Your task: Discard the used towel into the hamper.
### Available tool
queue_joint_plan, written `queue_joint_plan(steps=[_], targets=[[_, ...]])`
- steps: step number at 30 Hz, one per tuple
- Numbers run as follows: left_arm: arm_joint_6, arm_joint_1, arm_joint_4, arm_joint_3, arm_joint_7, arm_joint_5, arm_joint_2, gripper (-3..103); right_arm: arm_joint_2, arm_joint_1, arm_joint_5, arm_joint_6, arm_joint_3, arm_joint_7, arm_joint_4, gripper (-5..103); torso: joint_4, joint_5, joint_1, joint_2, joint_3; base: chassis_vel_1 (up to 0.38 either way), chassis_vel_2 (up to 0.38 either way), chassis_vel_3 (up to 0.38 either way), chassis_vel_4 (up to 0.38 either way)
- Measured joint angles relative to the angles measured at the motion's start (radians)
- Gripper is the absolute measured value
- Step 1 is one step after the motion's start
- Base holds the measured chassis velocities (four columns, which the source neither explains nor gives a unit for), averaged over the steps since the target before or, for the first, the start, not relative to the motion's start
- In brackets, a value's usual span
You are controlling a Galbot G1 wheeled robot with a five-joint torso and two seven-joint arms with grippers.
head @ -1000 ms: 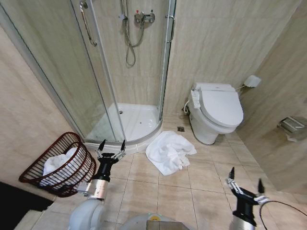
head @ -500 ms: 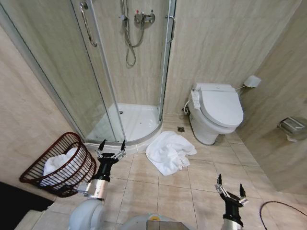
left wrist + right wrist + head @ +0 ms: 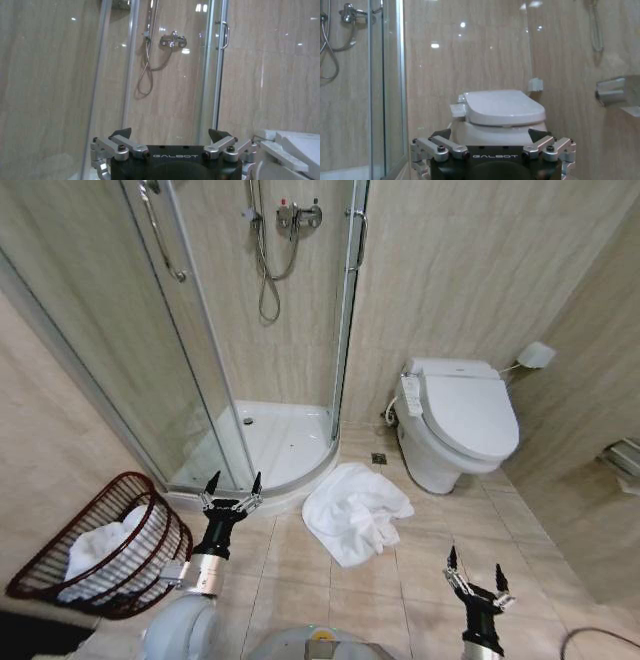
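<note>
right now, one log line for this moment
towel: on floor by shower | hamper: holds white cloth | left claw: open, empty | right claw: open, empty

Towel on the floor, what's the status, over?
Left claw open, raised beside the dark reddish-brown woven hamper. Right claw open, low. Crumpled white towel on the tiles by the shower base, untouched. Path clear.

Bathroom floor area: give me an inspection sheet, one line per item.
Surface: beige tiled floor, nothing wet seen.
Job's things: white towel crumpled on floor between shower tray and toilet; hamper by the left wall, white cloth already inside.
Clutter: nothing seen.
Grippers: left gripper open, raised beside hamper; right gripper open, low, short of towel.
Cables: loop on floor, far right.
Surroundings: glass shower door, tiled walls.
</note>
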State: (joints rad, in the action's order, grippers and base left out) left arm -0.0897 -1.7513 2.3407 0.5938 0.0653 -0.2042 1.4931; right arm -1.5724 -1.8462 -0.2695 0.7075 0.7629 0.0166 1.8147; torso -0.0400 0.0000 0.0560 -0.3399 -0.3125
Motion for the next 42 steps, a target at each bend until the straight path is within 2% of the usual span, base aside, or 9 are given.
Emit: queue_joint_plan(steps=[5,11,13,14,16,21,26,32,42], targets=[[0.0,0.0,0.0,0.0,0.0,0.0,0.0,100,-0.005,0.012,0.023,0.056,0.021,-0.034,-0.024,100,0.0001,-0.0001,0.0,0.0,0.0,-0.196,0.198,0.18,-0.205],[0.0,0.0,0.0,0.0,0.0,0.0,0.0,100,0.0,0.027,0.025,0.064,0.032,-0.061,-0.065,100,0.0001,0.0002,0.001,-0.001,-0.001,-0.134,0.147,0.125,-0.105],[0.0,0.0,0.0,0.0,0.0,0.0,0.0,100,0.017,0.053,0.006,0.038,0.061,-0.11,-0.114,100,0.0001,0.0001,0.001,-0.001,-0.001,-0.025,0.005,0.005,-0.028],[0.0,0.0,0.0,0.0,0.0,0.0,0.0,100,0.017,0.053,0.006,0.038,0.061,-0.11,-0.114,100,0.0001,0.0001,0.001,-0.001,-0.001,0.0,0.0,0.0,0.0],[0.0,0.0,0.0,0.0,0.0,0.0,0.0,100,0.046,0.085,-0.03,-0.02,0.091,-0.191,-0.174,100,0.0001,-0.0001,0.0,-0.001,-0.001,0.024,-0.03,-0.028,0.016],[0.0,0.0,0.0,0.0,0.0,0.0,0.0,100,0.085,0.167,-0.069,-0.083,0.123,-0.255,-0.267,100,-0.0002,0.0003,0.0,-0.001,0.0,0.039,-0.045,-0.05,0.028],[0.0,0.0,0.0,0.0,0.0,0.0,0.0,100,0.16,0.252,-0.122,-0.147,0.14,-0.318,-0.368,100,-0.0002,0.0001,0.0,-0.001,-0.001,0.0,0.0,0.0,0.0],[0.0,0.0,0.0,0.0,0.0,0.0,0.0,100,0.247,0.327,-0.156,-0.193,0.079,-0.353,-0.449,100,0.0002,-0.0001,0.001,-0.001,-0.001,0.0,0.0,0.0,0.0],[0.0,0.0,0.0,0.0,0.0,0.0,0.0,100,0.301,0.476,-0.148,-0.283,-0.051,-0.426,-0.584,100,0.0001,-0.0001,0.001,-0.002,-0.001,0.0,0.0,0.0,0.0]])
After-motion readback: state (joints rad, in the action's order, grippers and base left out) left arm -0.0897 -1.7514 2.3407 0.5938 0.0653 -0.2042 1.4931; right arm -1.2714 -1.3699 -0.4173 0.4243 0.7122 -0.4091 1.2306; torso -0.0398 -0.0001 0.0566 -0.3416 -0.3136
